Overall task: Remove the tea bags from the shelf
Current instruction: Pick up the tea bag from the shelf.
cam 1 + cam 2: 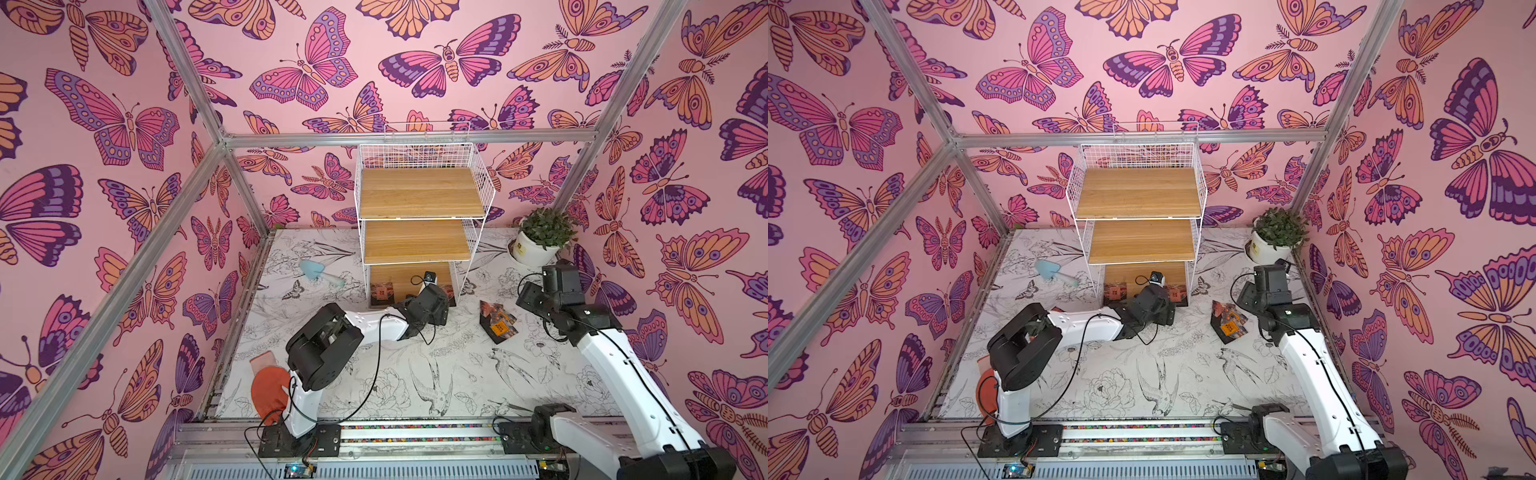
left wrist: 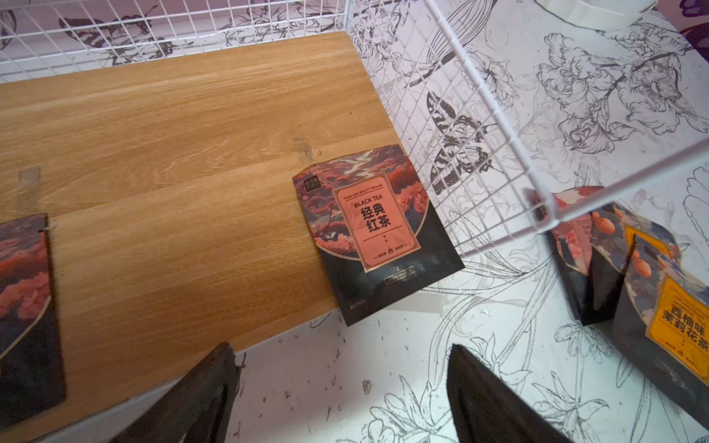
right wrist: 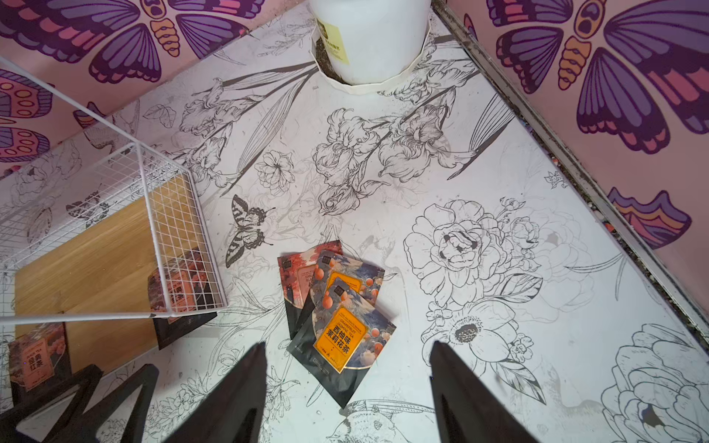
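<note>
Since left gripper (image 2: 340, 349) hangs spread and empty just off front edge of bottom board (image 2: 153, 172) of shelf (image 1: 419, 191), best target is black-tea tea bag (image 2: 374, 234), whose corner overhangs that edge. Advice: come in low, pinch overhang, pull clear of wire side. Right gripper (image 3: 348, 345) is spread and empty above pile (image 3: 337, 307) on table (image 3: 498, 172). Count: two on bottom board, second tea bag (image 2: 25, 307) at other front corner. Three visible in pile. Upper two boards look bare.
</note>
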Available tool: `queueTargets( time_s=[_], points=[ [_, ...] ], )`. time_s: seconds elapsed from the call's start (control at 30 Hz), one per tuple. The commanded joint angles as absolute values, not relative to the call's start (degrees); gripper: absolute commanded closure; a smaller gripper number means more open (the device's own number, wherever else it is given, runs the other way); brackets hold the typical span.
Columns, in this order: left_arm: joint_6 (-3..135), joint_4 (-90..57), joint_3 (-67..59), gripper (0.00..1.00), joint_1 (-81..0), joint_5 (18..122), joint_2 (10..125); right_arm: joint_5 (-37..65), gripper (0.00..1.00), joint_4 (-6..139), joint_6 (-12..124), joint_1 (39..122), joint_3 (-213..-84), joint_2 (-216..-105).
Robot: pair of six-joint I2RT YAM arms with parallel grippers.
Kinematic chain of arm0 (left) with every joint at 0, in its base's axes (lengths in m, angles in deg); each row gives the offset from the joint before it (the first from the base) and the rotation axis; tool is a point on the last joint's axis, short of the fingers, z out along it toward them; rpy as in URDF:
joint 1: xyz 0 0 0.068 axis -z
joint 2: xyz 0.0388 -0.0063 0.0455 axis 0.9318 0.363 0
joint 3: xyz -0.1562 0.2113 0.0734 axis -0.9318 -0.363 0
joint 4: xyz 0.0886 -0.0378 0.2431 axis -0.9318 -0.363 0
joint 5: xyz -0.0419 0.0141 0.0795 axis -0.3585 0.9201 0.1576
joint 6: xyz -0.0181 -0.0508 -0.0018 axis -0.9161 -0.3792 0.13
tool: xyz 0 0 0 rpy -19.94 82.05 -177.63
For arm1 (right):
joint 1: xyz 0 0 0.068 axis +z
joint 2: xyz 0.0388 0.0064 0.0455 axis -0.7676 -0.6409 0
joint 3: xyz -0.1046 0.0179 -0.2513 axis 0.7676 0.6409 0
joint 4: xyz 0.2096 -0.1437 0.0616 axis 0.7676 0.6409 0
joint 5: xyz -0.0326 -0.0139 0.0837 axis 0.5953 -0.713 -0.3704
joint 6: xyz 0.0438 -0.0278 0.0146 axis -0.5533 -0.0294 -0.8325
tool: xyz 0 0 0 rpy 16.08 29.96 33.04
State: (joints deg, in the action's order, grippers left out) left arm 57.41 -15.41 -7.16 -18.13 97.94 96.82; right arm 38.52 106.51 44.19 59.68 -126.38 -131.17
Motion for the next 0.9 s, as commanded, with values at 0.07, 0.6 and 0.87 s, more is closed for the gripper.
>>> queueTargets(
  time_s=[0.07,0.6,0.87],
  points=[
    [59.6,-14.0,-3.7,0.12,-19.3,95.9,100.4,37.1,0.29,106.2,45.4,58.5,-127.6,-131.8],
    [63.1,-18.6,8.3,0.11,-20.1,94.4,110.0,35.9,0.29,106.4,46.5,57.4,-127.9,-133.1],
    [63.7,-23.1,10.7,0.12,-20.0,96.7,112.8,35.4,0.29,106.3,46.9,56.7,-128.2,-133.8]
  ],
)
